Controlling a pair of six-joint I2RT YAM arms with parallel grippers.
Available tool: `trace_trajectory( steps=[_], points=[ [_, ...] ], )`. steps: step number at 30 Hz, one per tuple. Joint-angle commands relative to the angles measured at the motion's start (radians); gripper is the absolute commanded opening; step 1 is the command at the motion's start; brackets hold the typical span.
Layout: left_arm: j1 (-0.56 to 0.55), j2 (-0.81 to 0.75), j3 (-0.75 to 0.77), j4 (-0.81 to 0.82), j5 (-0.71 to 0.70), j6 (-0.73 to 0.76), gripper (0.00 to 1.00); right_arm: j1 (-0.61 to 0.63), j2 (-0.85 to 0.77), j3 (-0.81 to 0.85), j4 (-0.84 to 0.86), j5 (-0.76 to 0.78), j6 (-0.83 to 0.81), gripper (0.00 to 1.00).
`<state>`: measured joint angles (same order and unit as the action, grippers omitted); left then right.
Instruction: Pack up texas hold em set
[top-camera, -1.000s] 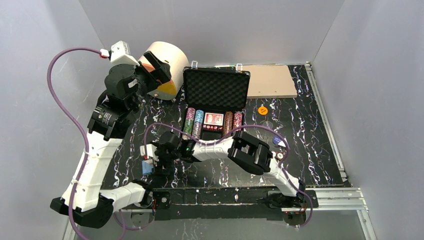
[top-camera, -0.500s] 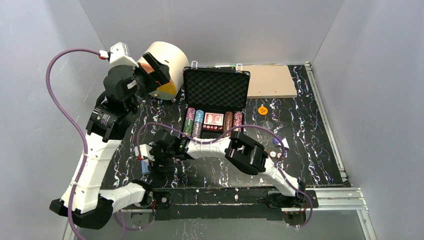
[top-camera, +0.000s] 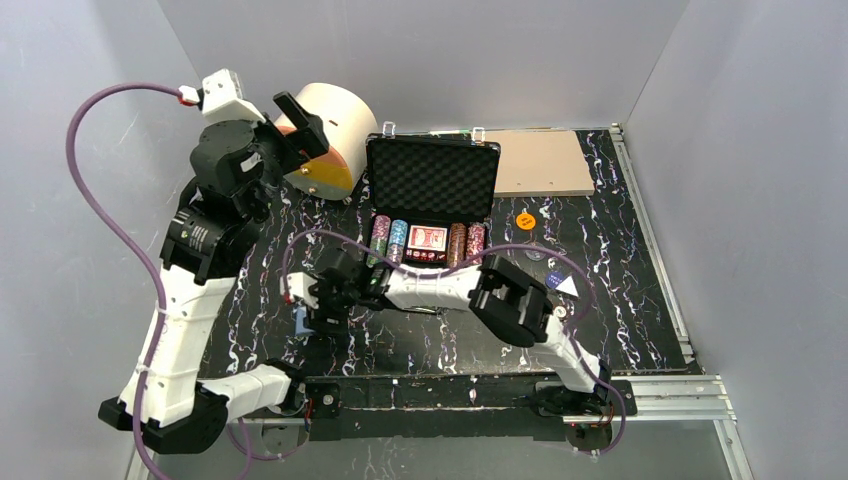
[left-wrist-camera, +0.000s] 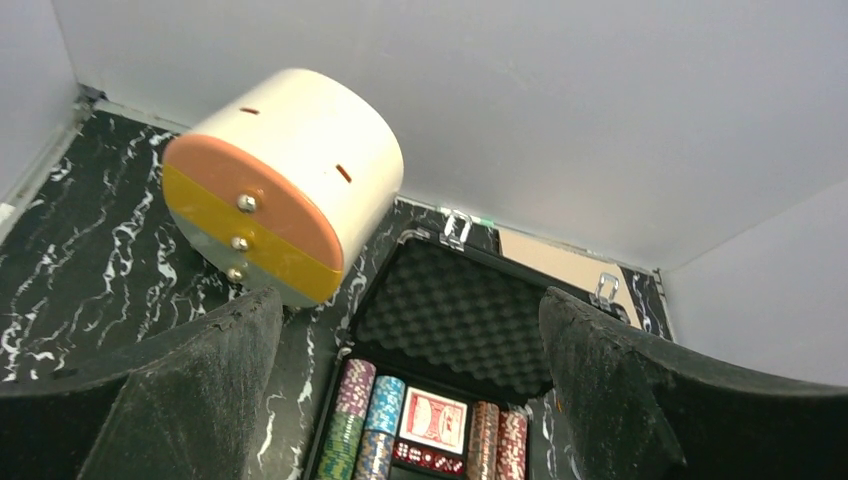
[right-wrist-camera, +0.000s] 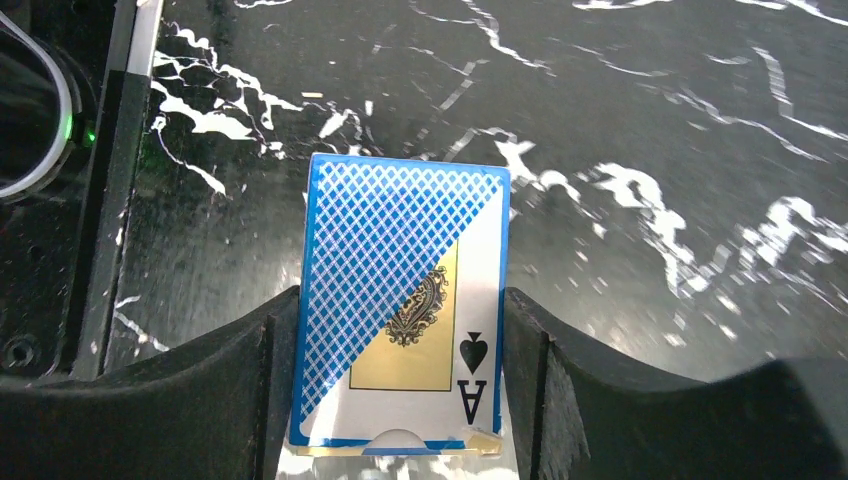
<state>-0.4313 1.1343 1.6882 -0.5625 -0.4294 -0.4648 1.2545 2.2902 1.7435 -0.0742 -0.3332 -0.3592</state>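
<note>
Right wrist view: my right gripper (right-wrist-camera: 400, 330) is clamped on the blue deck (right-wrist-camera: 400, 290), one finger against each long edge, the ace-of-spades end nearest the lens. The table (right-wrist-camera: 650, 120) lies below. I cannot tell whether the deck is resting on it.

Top view: the deck and right gripper sit near the front edge, at 8 o'clock from the case (top-camera: 432, 180). The case stands open at 12 o'clock on the table, with chips (top-camera: 381, 240) and the red deck (top-camera: 427, 238) already in its tray.

Change over the last second: the right gripper and its deck have shifted slightly toward 1 o'clock, that is, toward the case. The left gripper (left-wrist-camera: 410, 300) has risen and swung toward 10 o'clock, away from the case.

Left wrist view: the left gripper is spread wide and holds nothing. It looks down on the cylinder (left-wrist-camera: 290, 200) and the case lid.

Reading: the pick looks complete and the carry has begun, with the left side clearing the route.

Remaining: the blue deck is not yet in the tray, an orange button (top-camera: 526, 220) lies outside at 3 o'clock from the case, and the lid is still up.
</note>
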Motion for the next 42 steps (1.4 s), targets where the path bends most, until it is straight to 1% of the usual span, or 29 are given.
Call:
trace_trajectory(
  steps=[1,4,8,11,14,17,18,19,21,23,24,25,27,29,30,31,32,34,35,37,40,42],
  points=[
    [0.0,-0.046,0.018,0.043,-0.088,0.056,0.98,-0.047,-0.228,-0.067,0.126,0.057,0.077,0.56],
    [0.0,-0.054,0.003,0.088,-0.054,0.043,0.98,-0.081,-0.342,-0.168,0.188,0.079,0.117,0.56],
    [0.0,-0.042,-0.015,0.128,0.05,0.021,0.98,-0.132,-0.493,-0.297,0.232,0.131,0.156,0.56],
    [0.0,-0.05,-0.079,0.154,0.099,-0.037,0.98,-0.175,-0.614,-0.4,0.26,0.191,0.18,0.56],
    [0.0,-0.056,-0.158,0.165,0.18,-0.112,0.98,-0.227,-0.749,-0.537,0.337,0.251,0.209,0.56],
    [0.0,-0.026,-0.223,0.133,0.333,-0.194,0.98,-0.282,-0.883,-0.69,0.462,0.297,0.254,0.56],
    [0.0,-0.011,-0.25,0.137,0.403,-0.227,0.98,-0.291,-0.931,-0.728,0.49,0.322,0.258,0.56],
    [0.0,0.004,-0.288,0.16,0.503,-0.262,0.98,-0.295,-0.959,-0.758,0.511,0.358,0.255,0.56],
    [0.0,0.04,-0.376,0.256,0.731,-0.34,0.98,-0.299,-1.009,-0.81,0.547,0.414,0.252,0.56],
    [0.0,0.067,-0.466,0.38,0.888,-0.436,0.95,-0.302,-1.046,-0.834,0.547,0.436,0.249,0.55],
    [0.0,0.072,-0.499,0.418,0.929,-0.482,0.94,-0.302,-1.063,-0.843,0.549,0.444,0.247,0.55],
    [0.0,0.074,-0.522,0.444,0.953,-0.497,0.93,-0.302,-1.079,-0.853,0.552,0.451,0.246,0.55],
    [0.0,0.079,-0.538,0.446,0.969,-0.5,0.93,-0.305,-1.106,-0.862,0.546,0.457,0.24,0.55],
    [0.0,0.097,-0.541,0.457,1.011,-0.508,0.89,-0.309,-1.123,-0.868,0.539,0.449,0.235,0.55],
    [0.0,0.11,-0.535,0.451,1.028,-0.51,0.83,-0.312,-1.129,-0.87,0.532,0.439,0.233,0.55],
    [0.0,0.125,-0.523,0.437,1.053,-0.503,0.72,-0.315,-1.136,-0.875,0.53,0.421,0.223,0.55],
    [0.005,0.148,-0.489,0.376,1.092,-0.475,0.66,-0.317,-1.142,-0.879,0.53,0.405,0.216,0.55],
    [0.018,0.192,-0.401,0.224,1.118,-0.388,0.59,-0.321,-1.151,-0.88,0.519,0.383,0.204,0.55],
    [0.024,0.207,-0.367,0.179,1.132,-0.356,0.56,-0.326,-1.158,-0.88,0.513,0.37,0.202,0.55],
    [0.038,0.218,-0.345,0.181,1.182,-0.357,0.53,-0.342,-1.166,-0.878,0.497,0.342,0.202,0.55],
    [0.041,0.208,-0.379,0.29,1.272,-0.442,0.53,-0.366,-1.175,-0.881,0.484,0.274,0.208,0.54],
    [0.042,0.187,-0.433,0.409,1.338,-0.518,0.54,-0.377,-1.181,-0.887,0.488,0.248,0.209,0.53]
  ],
)
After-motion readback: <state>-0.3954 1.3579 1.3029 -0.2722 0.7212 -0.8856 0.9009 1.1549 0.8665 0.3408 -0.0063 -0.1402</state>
